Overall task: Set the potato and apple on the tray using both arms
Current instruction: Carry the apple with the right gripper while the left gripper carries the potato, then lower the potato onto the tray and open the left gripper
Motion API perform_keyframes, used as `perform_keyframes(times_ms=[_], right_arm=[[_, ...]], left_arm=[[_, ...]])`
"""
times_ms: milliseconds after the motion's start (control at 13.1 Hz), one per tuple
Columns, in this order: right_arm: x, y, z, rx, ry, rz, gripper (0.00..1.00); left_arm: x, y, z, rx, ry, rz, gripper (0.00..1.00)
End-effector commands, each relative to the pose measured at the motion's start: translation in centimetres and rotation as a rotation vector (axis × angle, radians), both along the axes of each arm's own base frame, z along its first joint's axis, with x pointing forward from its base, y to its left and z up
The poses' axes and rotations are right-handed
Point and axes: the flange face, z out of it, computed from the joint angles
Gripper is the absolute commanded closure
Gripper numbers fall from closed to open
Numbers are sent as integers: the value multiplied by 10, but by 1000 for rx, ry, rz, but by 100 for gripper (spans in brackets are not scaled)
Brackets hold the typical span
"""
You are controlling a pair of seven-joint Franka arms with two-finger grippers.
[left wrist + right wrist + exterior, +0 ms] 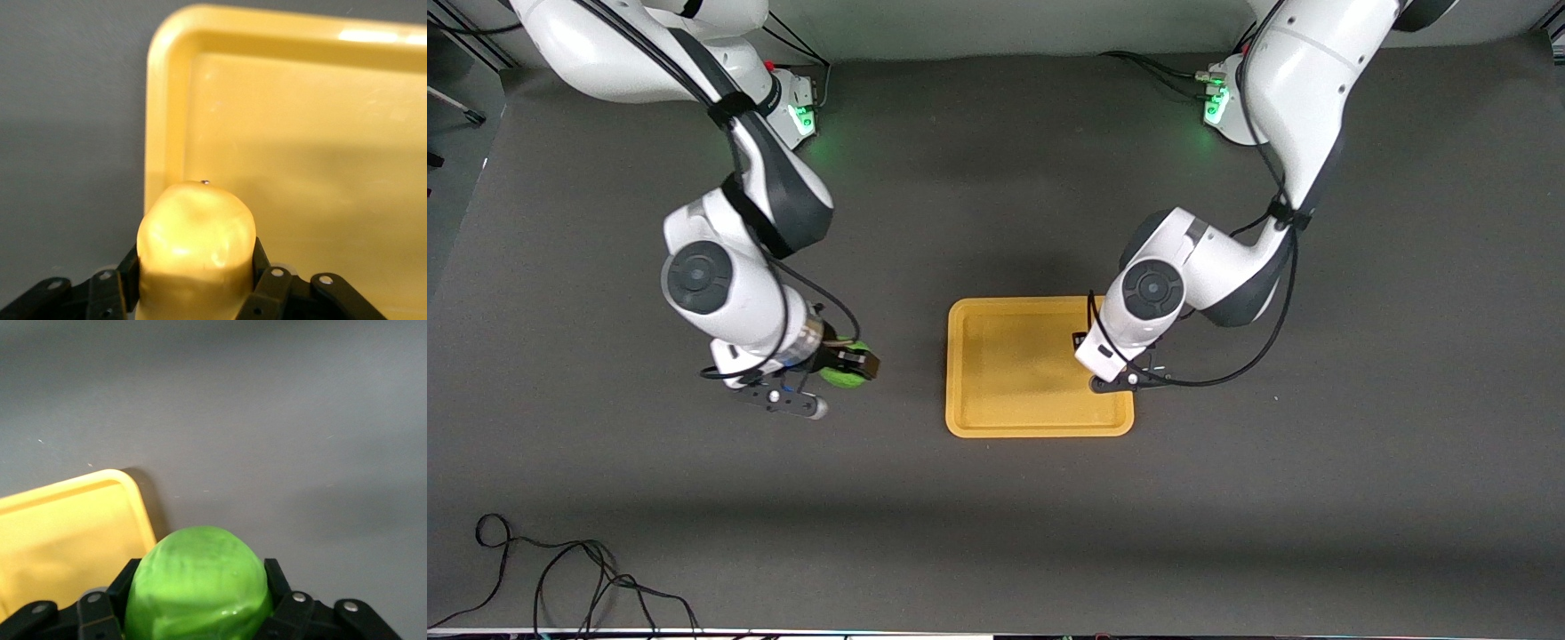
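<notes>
The potato point(195, 250) is clamped between the fingers of the left gripper point(195, 280), which hangs over the tray point(960, 373) at the edge toward the left arm's end of the table. The apple point(843, 373) is gripped in the right gripper point(845, 363), held over the dark table point(996, 516) well apart from the tray, off its edge toward the right arm's end. The tray itself lies flat with nothing resting on it.

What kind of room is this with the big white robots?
Probably a robot lab. Two white arms stand at a dark table; the right claw holds a green apple, the left claw holds a potato over a yellow tray, and loose cables trail nearby.
</notes>
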Motion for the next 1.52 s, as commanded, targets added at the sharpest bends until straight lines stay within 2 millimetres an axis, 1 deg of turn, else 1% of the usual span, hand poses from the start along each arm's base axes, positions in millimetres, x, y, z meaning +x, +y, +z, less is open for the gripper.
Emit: perform_keyframes(times_ms=[0,76,152,229,305,381,457,533,610,686,762,914,1067,1143,1219,1371,1448], right_arm=[[7,44,-37,-35,20,-71,76],[8,50,-51,-57,18,-90,76],[7,54,-54,-57,18,-111,76],[1,67,-57,-56,20,-118,76],[-4,77,-57,-55,17,-154,76],[-4,79,-59,-59,4,-198,76],[-8,87,-57,-59,-3,-225,76],[-10,91,-55,-54,-1,-239,76],[-11,92,-53,-49,0,-241,76],[-12,94,-54,-47,3,-239,76],[-19,106,-55,-32,13,-204,76],[-29,123,-75,-13,43,-162,76],[-23,134,-71,82,-18,-170,76],[-22,136,-77,105,-24,-170,76],[-23,143,-90,132,-28,-164,76],[-45,180,-115,168,-60,-101,76],[-54,188,-135,148,-64,-85,76]], left_arm=[[2,-14,-12,10,-19,6,69],[1,-14,-17,14,-16,2,67],[1,-14,-20,17,-17,-2,61],[1,-15,-21,16,-26,-7,54],[0,-15,-24,17,-21,-9,45],[-1,-16,-25,18,-21,-11,38],[-1,-16,-25,20,-22,-13,21],[0,-16,-25,29,-30,-25,9],[0,-15,-25,32,-33,-29,1],[0,-15,-26,33,-32,-29,0],[1,-15,-25,32,-33,-28,0],[4,-9,-17,38,-34,-20,0],[9,0,18,50,-58,-25,0],[19,19,44,61,-69,-6,0],[27,42,70,71,-75,-22,0],[45,100,121,78,-89,-51,0],[51,123,141,76,-106,-50,0]])
